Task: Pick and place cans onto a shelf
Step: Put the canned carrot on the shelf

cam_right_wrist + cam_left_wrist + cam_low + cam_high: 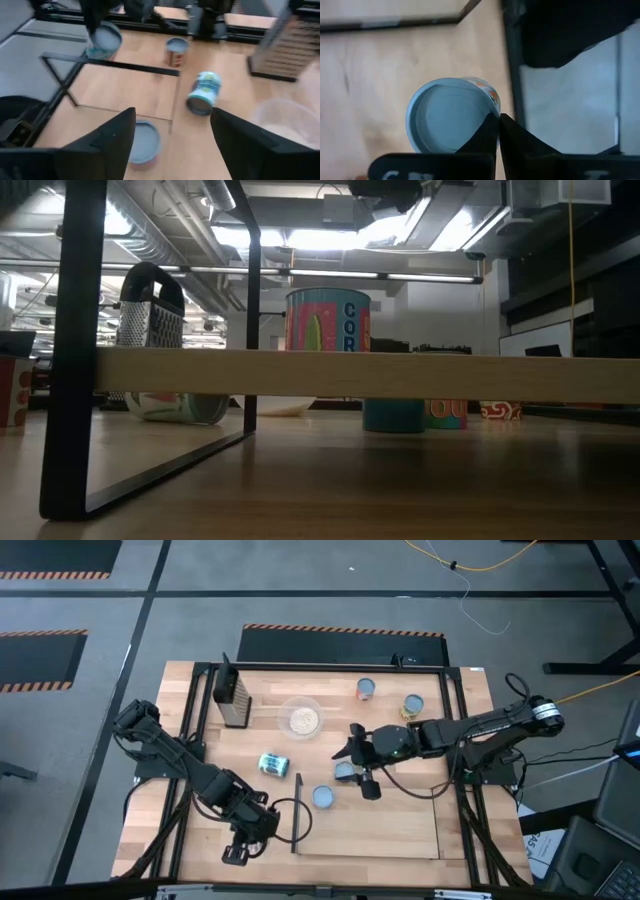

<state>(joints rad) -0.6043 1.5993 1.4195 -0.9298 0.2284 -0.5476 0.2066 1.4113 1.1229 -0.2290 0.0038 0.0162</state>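
Note:
My left gripper point(236, 852) is near the table's front edge, left of the shelf point(390, 830), shut on a can with a pale blue top point(445, 117); the right wrist view shows this can point(102, 39) under it. My right gripper point(352, 768) is open over the shelf's far edge, its fingers well above an upright can point(145, 142) without touching it. Another can point(324, 797) stands on the shelf. A teal can point(273, 764) lies on its side on the table. Two cans point(367, 690) point(412, 705) stand at the far right. My left gripper has its fingertips point(490, 131) closed together on the rim of the can's top point(491, 107), coming from above. The can shows top-up and slightly tilted below the fingers. Whether its base rests on the table, I cannot tell.
A clear bowl point(300, 718) and a metal grater point(232, 695) stand at the far left. The shelf is a raised plank point(320, 375) on dark legs point(70, 350). Bare panel lies on the shelf's right half point(400, 825). A further can point(176, 50) stands beyond the shelf's left end.

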